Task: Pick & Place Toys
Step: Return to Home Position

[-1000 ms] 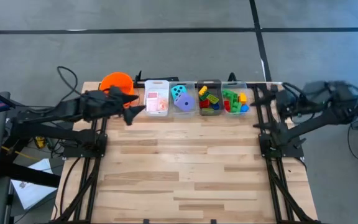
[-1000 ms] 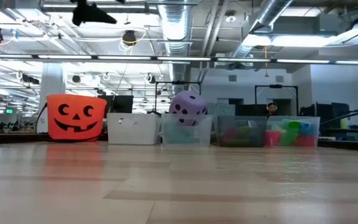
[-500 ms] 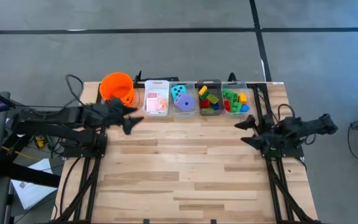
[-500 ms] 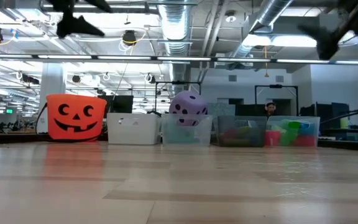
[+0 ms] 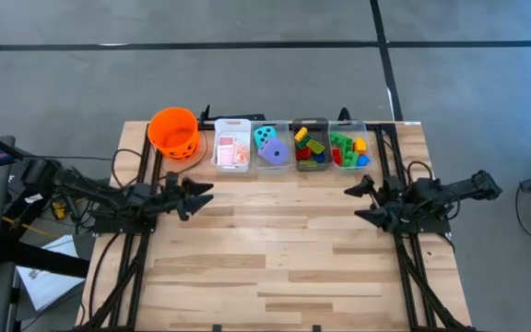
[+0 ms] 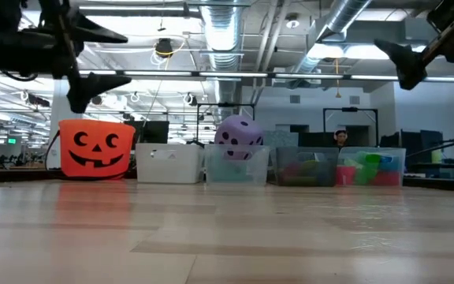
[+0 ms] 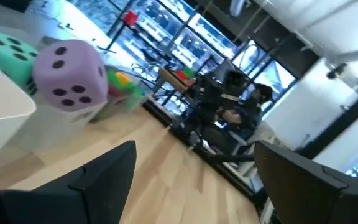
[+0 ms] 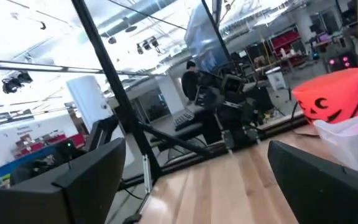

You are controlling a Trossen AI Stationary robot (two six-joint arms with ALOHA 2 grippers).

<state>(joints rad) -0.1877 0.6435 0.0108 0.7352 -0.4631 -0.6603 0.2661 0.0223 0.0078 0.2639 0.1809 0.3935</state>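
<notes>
Table, centre and near half: bare wood. Wide open run between left gripper and right gripper; both have fingers spread and hang high above the wood in the low view. Far edge blocked by bucket, white bin and three clear bins, side by side. Purple die tops its bin rim. Arm stands take both side edges.

Bright ceiling lights lit the room evenly. The counter carried a soft sheen and only faint shadows.
</notes>
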